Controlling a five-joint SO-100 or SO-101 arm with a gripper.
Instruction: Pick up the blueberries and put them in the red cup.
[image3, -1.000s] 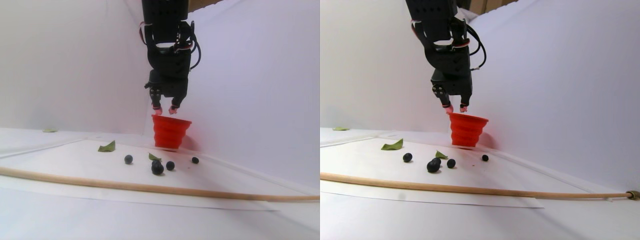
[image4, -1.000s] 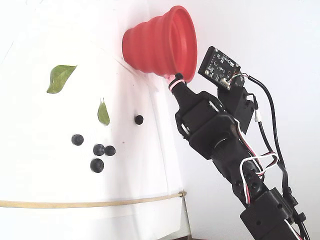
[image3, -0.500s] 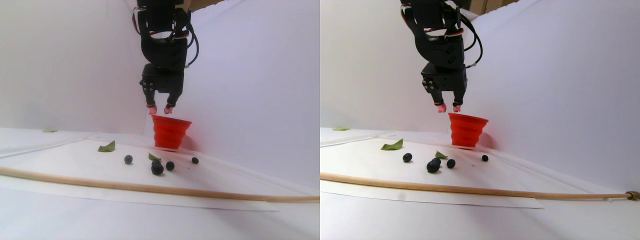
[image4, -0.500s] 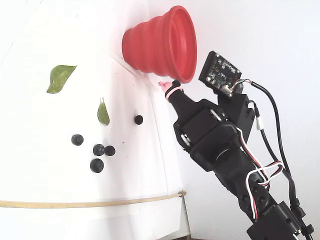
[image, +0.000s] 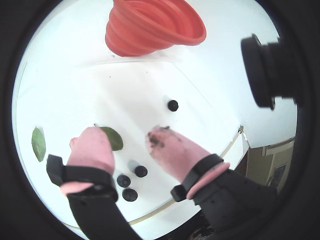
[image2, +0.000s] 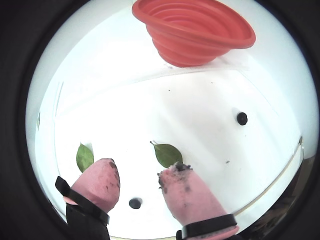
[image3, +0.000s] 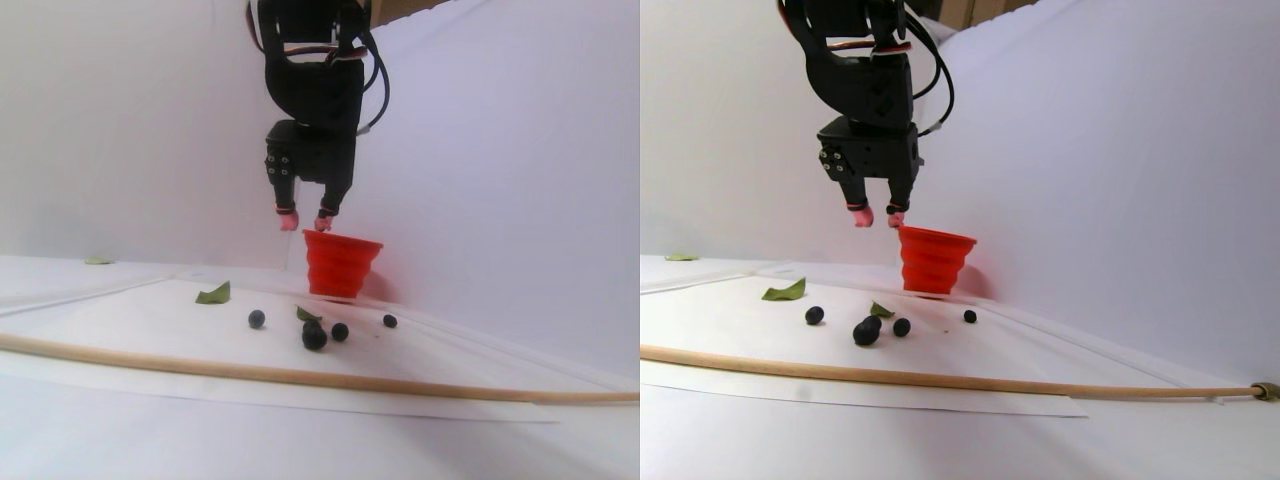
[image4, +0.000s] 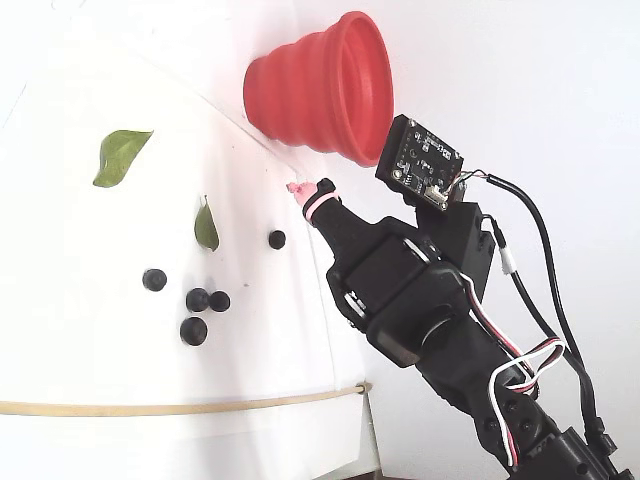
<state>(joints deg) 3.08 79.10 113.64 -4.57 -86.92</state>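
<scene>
With its two pink-tipped fingers (image2: 187, 192) spread and nothing btwn them, the gripper (image3: 303, 222) hangs in the air just left of the red cup (image3: 341, 264) in the stereo pair view, w/ tips near rim level. Five blueberries (image4: 194, 331) lie on the white sheet (image4: 90, 250) below: four clustered, one (image4: 277, 240) apart nearer the cup. Two green leaves (image4: 120, 154) lie close by. A wooden dowel (image3: 300, 376) crosses the sheet's front edge.
</scene>
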